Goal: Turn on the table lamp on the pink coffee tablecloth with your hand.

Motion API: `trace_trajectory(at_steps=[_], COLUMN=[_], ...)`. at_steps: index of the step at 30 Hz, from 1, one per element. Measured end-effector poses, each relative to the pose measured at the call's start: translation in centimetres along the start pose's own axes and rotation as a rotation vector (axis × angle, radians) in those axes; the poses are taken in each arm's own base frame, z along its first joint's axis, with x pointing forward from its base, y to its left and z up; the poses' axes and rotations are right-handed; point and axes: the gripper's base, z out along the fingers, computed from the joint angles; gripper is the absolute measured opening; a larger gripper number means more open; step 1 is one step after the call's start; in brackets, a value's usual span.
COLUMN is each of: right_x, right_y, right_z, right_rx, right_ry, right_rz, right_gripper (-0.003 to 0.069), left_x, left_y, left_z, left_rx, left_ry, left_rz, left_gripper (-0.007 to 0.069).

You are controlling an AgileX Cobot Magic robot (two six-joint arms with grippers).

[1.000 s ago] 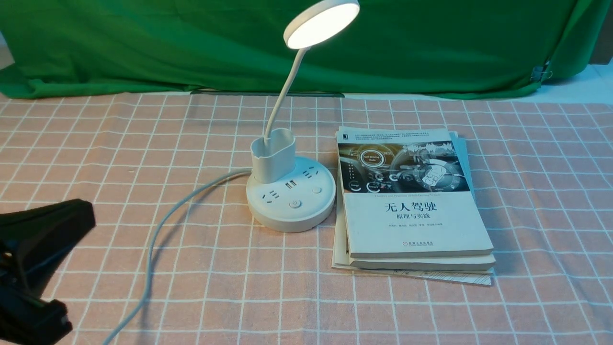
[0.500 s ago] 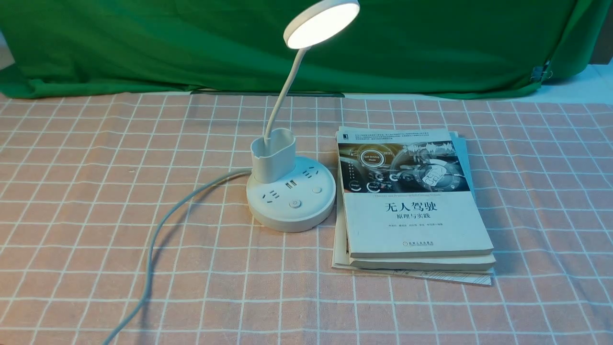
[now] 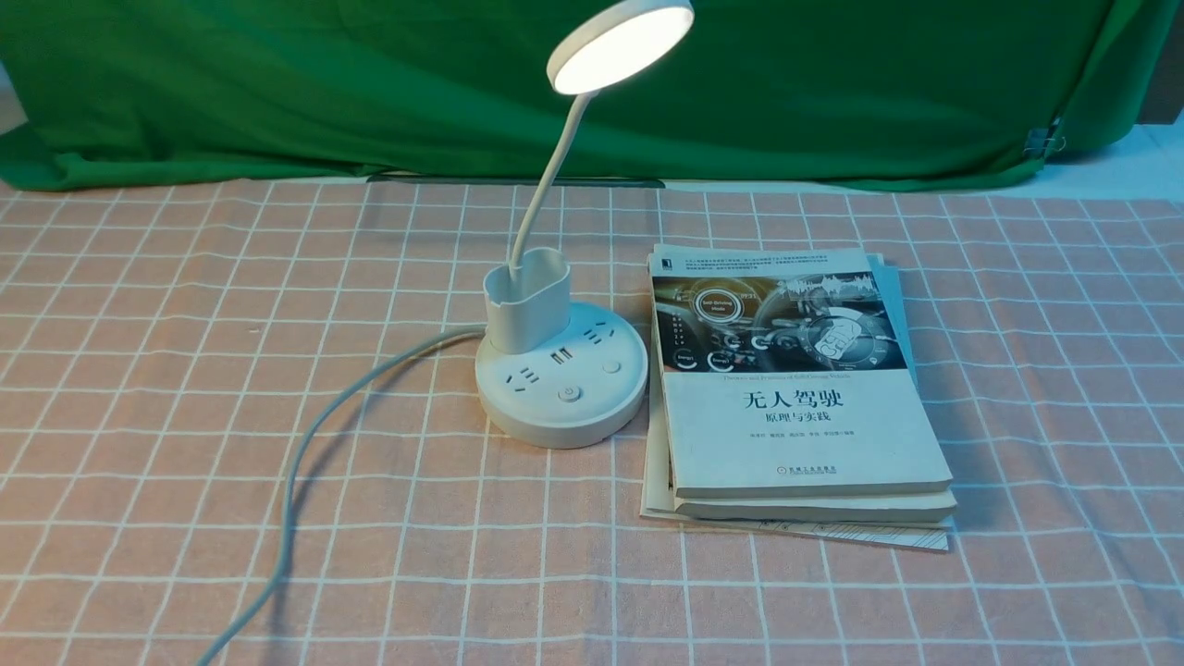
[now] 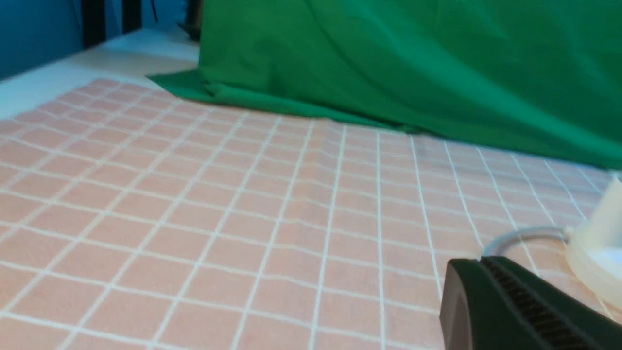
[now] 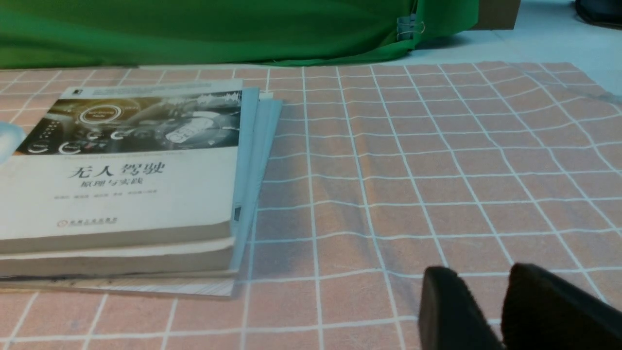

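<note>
Front view: table lamp (image 3: 561, 375) glowing, neck bent

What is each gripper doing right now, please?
Left gripper: closed, its jaws together, holding nothing.
Right gripper: open, a gap between its jaws, holding nothing.

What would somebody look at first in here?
Probably the glowing round white disc head of the lamp, high up in front of the green cloth. Next, maybe the pile of paper books with a car-dashboard picture on top, lying right of the lamp's round white base on the pinkish-brown gridded tablecloth.
</note>
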Motion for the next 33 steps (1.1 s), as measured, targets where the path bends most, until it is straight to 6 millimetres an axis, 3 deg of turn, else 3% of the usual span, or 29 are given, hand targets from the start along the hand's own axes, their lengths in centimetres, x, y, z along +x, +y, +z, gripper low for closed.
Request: trace_trajectory(at_steps=[33], right_x=[0.0], right_y=[0.0], right_z=[0.0], right_rx=[0.0], right_ry=[0.0], right_rz=[0.0], right_gripper=[0.0238], left_x=[0.2], left_y=[-0.12], left_z=[-0.02], left_rx=[0.022], left_ry=[0.022], left_rz=[0.016], left_gripper=[0.0021])
